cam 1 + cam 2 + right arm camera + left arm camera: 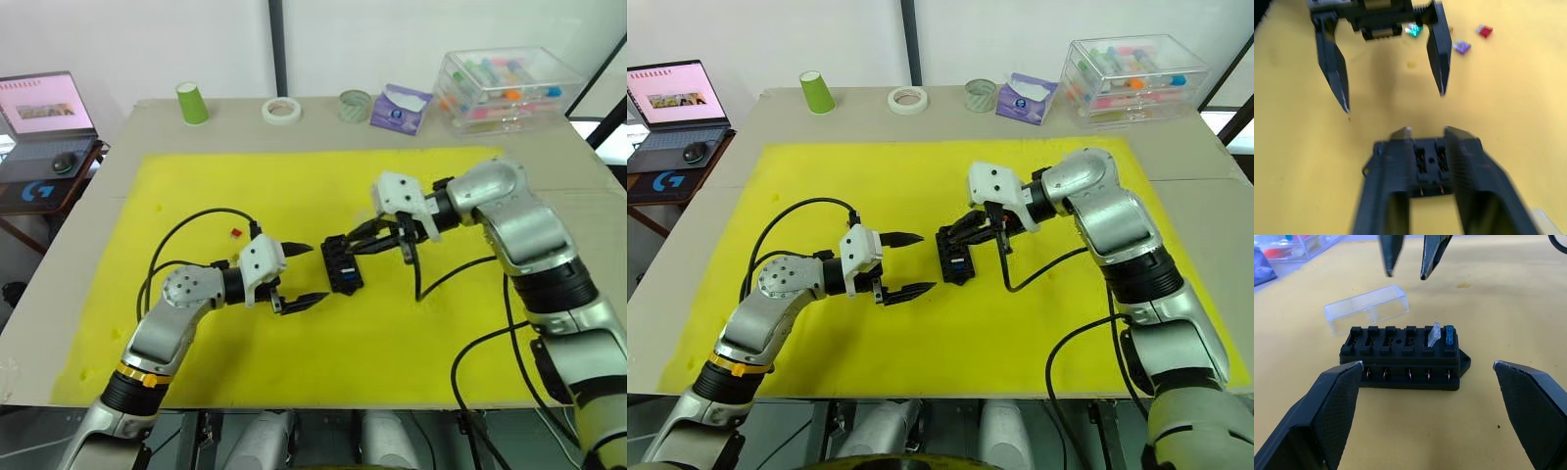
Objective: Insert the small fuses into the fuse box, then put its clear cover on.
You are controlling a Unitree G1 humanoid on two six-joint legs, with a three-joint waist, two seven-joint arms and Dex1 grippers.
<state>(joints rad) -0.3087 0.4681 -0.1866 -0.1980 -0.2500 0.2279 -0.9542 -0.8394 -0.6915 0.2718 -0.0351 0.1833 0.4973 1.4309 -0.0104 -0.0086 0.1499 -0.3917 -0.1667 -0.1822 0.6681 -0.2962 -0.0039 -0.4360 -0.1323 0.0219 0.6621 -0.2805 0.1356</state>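
1. The yellow mat (421, 333) carries the fuse box, its cover and the fuses; the fuse box (342, 264) lies near its middle, between the two arms, its long axis running roughly away from the robot
2. The right gripper (364, 239) sits directly over the box's far end, fingers a narrow gap apart and holding nothing I can see; it is the nearer arm
3. The left gripper (304, 272) hovers just beside the box, on the robot's left, jaws spread wide and empty
4. The clear cover (1366, 308) lies on the mat just beyond the box, parallel to it
5. Two fuses stand in the end slots: a blue fuse (1449, 336) and a tilted grey fuse (1435, 336)
6. The loose fuses (1462, 47) lie behind the left gripper, so I judge that arm should fetch them
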